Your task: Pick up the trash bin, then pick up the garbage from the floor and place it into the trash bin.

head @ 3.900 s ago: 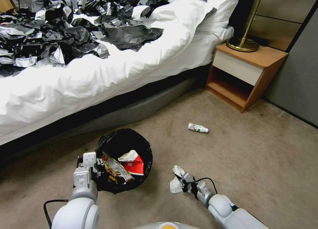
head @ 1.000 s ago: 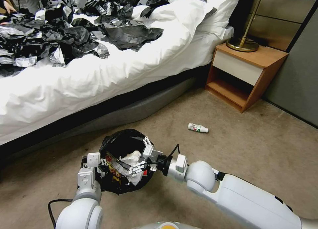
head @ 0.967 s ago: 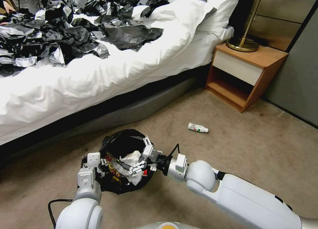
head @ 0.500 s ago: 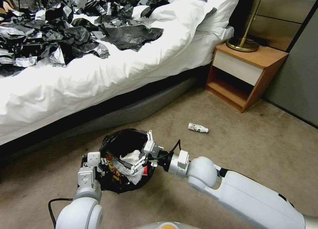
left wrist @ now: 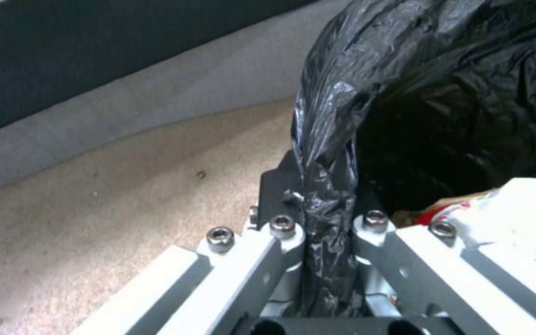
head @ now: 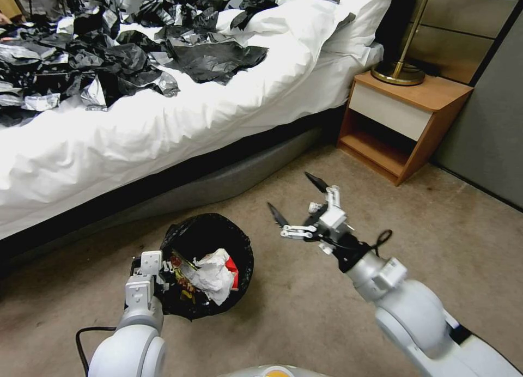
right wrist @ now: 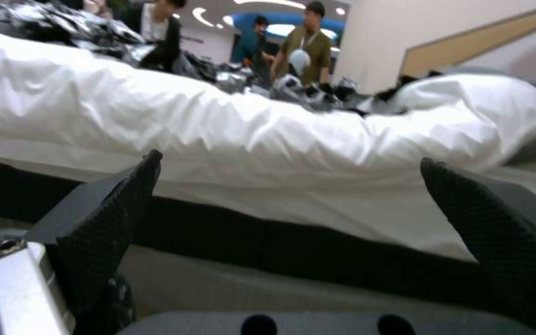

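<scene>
The trash bin (head: 202, 241), lined with a black bag, is held up off the carpet near the bed. Inside it lies garbage: a crumpled white tissue (head: 212, 273) on top, a red carton (head: 232, 265) and a yellow wrapper (head: 182, 269). My left gripper (head: 150, 268) is shut on the bin's near-left rim; in the left wrist view the fingers (left wrist: 280, 228) pinch the bag-covered rim (left wrist: 327, 195), with the tissue (left wrist: 522, 209) beside them. My right gripper (head: 289, 192) hangs open and empty above the floor, to the right of the bin. In the right wrist view its fingertips (right wrist: 107, 218) spread wide toward the bed.
A white bed (head: 163, 115) strewn with black bags (head: 109, 55) fills the back left. A wooden nightstand (head: 403, 121) with a brass lamp (head: 400, 72) stands at the back right, beside a grey wall (head: 490, 137). Bare carpet (head: 436, 224) lies to the right.
The right gripper opened and left the tissue in the bin. It then pulled out, rising and swinging right, and now covers the spot where a white bottle lay. The left gripper stayed on the rim.
</scene>
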